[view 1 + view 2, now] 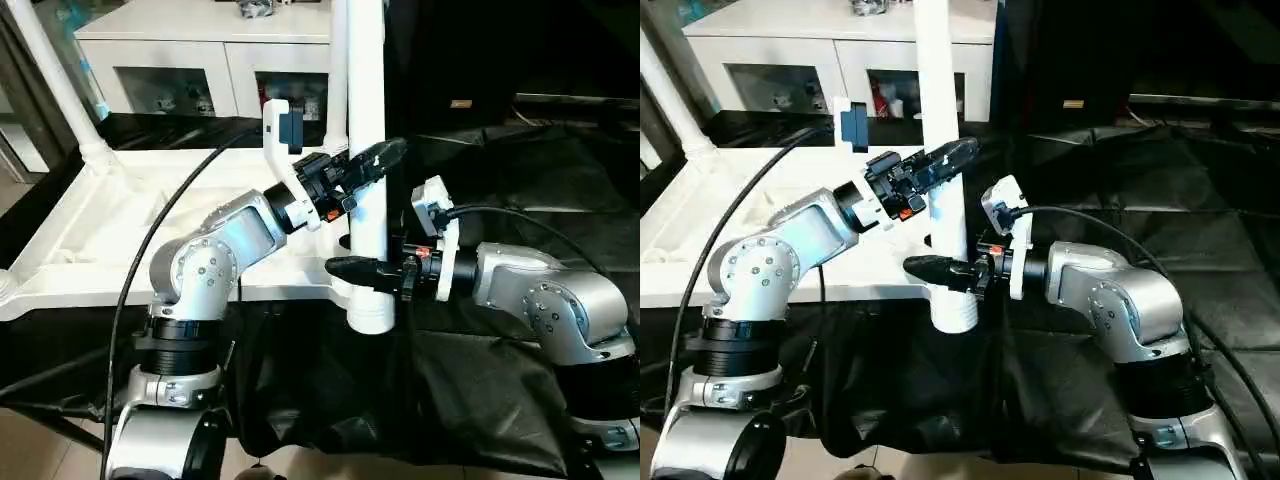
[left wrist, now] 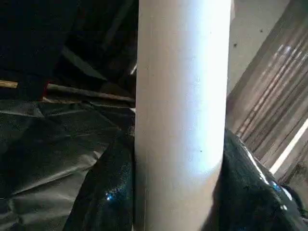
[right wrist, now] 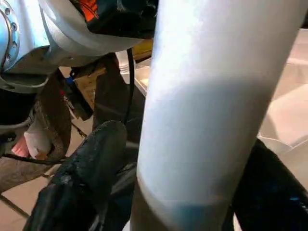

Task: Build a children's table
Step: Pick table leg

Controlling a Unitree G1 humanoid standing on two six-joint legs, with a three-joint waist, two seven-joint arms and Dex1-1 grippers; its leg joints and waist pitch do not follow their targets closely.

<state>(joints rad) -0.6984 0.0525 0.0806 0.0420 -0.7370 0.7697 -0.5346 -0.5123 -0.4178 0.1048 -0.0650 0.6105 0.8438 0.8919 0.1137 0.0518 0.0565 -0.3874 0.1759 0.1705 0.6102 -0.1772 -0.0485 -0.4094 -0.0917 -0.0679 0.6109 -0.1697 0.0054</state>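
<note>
You have the white leg (image 1: 366, 150) upright between both grippers, at the near right corner of the upturned tabletop (image 1: 120, 215); your left gripper (image 1: 372, 160) is clamped around it higher up; your right gripper (image 1: 362, 270) is opening around it just above its flared lower end; another leg (image 1: 50, 75) stands fitted at the far left corner.

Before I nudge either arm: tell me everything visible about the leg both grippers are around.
The leg is a smooth white plastic-looking tube, held upright at the near corner of the upturned tabletop. The left gripper clasps it higher, the right gripper is loose around it lower down. Its open round end hangs past the tabletop's edge, over black sheeting.
</note>
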